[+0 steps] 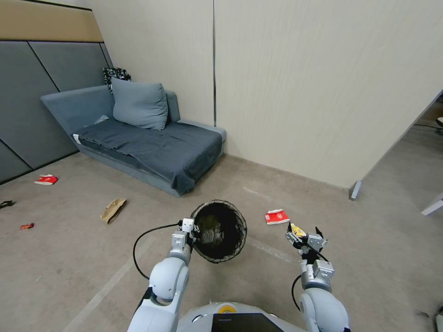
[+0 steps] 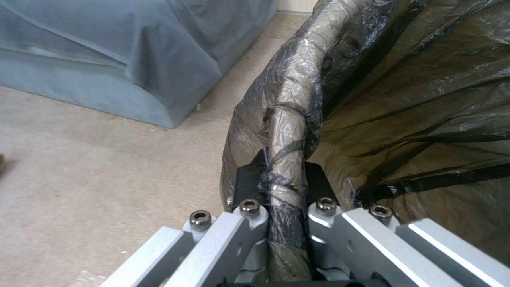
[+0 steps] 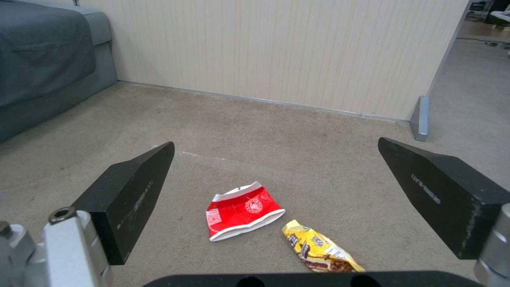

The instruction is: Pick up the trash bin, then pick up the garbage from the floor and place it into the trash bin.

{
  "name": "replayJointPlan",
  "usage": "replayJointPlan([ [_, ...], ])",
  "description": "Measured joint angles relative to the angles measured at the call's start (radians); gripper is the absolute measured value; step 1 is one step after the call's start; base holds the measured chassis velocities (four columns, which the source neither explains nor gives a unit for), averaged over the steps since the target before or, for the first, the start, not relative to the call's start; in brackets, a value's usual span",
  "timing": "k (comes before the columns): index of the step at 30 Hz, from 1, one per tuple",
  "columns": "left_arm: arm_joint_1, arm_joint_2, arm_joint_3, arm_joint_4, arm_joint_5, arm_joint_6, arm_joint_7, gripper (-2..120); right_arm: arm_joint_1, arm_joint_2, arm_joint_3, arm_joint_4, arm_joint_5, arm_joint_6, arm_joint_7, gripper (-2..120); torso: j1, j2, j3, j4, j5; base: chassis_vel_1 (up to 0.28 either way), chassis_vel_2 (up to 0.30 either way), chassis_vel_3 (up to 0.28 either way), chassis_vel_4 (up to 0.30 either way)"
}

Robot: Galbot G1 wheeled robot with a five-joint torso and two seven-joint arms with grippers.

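left claw [image 2: 287,223] clamped on trash bin [image 1: 219,230] rim | right claw [image 3: 287,191] apart above red packet [image 3: 242,210], yellow wrapper [image 3: 318,249]

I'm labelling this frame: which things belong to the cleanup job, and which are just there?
Job: trash bin, clamped at its rim by the left tool; open right tool; red-and-white packet; yellow snack wrapper; brown paper bag.
Just there: sofa; pillow.

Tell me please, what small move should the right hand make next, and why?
Probably lower the right hand toward the red-and-white packet. It is open and hangs above the floor with the packet and the yellow wrapper lying between its fingers. The left hand already grips the trash bin by its rim.
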State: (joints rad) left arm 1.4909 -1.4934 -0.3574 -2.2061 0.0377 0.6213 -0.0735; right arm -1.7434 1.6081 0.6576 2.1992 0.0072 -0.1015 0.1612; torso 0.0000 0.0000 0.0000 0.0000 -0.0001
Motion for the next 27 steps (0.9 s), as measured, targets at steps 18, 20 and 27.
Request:
replayJointPlan([
  [18,0.037,-0.008,-0.017,-0.025,0.043,-0.016,0.015,1,-0.018,0.000,0.005,0.012,0.003,0.024,0.000,100,0.000,0.000,0.000,0.0000,0.0001,0.000,0.000,0.000,0.000],
  [20,0.041,-0.009,-0.019,-0.026,0.043,-0.019,0.015,1,-0.019,0.000,0.007,0.013,0.004,0.025,0.000,100,0.000,0.000,0.000,0.0000,0.0000,0.000,0.000,0.000,0.000],
  [27,0.042,-0.008,-0.019,-0.030,0.043,-0.020,0.018,1,-0.020,0.000,0.005,0.013,0.004,0.025,0.000,100,0.000,0.000,0.000,0.0000,0.0001,-0.006,-0.004,-0.007,-0.008],
])
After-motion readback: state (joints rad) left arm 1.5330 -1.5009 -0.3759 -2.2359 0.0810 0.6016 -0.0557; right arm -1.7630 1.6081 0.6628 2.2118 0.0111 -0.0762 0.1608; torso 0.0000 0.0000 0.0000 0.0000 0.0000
